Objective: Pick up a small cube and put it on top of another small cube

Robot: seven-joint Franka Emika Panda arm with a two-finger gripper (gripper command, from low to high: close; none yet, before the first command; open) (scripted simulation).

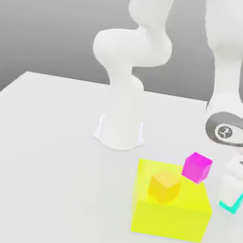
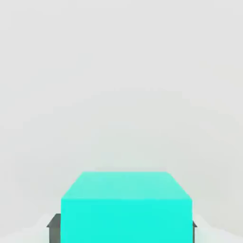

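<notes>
— Where's the turquoise cube (image 2: 126, 219)?
— Between the gripper's (image 2: 121, 232) fingers, gripped; the exterior view shows it mostly covered; the hand view cuts it off.
— Any writing?
— A round dark logo (image 1: 225, 131) on the arm (image 1: 228, 80); lettering unreadable.

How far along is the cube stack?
Reach looks done: the gripper has the teal cube between its fingers, one pad against each side. In hand: the grasp, beside the yellow block. Left: carry it over and set it on another small cube, orange or magenta; neither has a cube on top.
</notes>
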